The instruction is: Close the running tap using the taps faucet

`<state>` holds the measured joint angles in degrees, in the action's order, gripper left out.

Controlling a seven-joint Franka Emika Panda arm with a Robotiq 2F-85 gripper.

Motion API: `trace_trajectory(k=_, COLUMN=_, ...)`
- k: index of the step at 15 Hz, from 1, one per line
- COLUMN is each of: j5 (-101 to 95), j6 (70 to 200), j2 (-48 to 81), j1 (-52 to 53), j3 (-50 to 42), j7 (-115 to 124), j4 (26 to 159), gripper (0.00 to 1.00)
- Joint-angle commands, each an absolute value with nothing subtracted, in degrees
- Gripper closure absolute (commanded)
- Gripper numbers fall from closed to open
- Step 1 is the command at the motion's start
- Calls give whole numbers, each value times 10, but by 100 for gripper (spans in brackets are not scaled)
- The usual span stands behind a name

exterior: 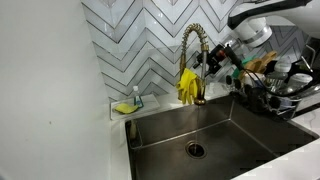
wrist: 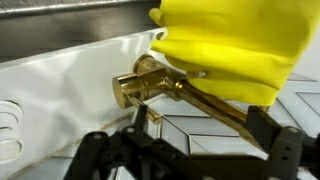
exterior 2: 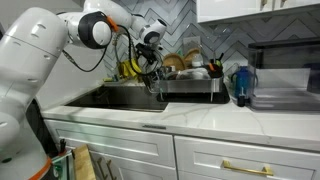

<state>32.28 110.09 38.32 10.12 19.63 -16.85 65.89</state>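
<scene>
We see the tap [exterior: 194, 55] standing behind the sink [exterior: 165, 128], its brass lever [wrist: 190, 100] slanting across just ahead of the spread, empty fingers [wrist: 285, 150], beneath a yellow glove [wrist: 230, 40].

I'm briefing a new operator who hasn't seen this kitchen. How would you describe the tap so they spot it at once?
Find the steel sink below the chevron-tiled wall. At the back edge of the basin stands the tap, a brass-gold gooseneck with a spring-coiled arched neck. It is the tallest fixture there, and yellow rubber gloves hang against its stem.
</scene>
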Motion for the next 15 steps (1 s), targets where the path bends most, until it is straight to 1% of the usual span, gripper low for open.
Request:
trace_trajectory(k=1, j5=323, j6=1103, j2=387, j1=103, j3=198, j7=-173, j4=655, gripper=0)
trace_trajectory(k=5, j5=338, j6=1128, j2=397, j1=102, j3=210, j7=-200, j4=645, gripper=0)
trace_trajectory(k=15, j5=337, j6=1122, j2=409, j1=101, j3=221, j7=-203, j4=640, gripper=0)
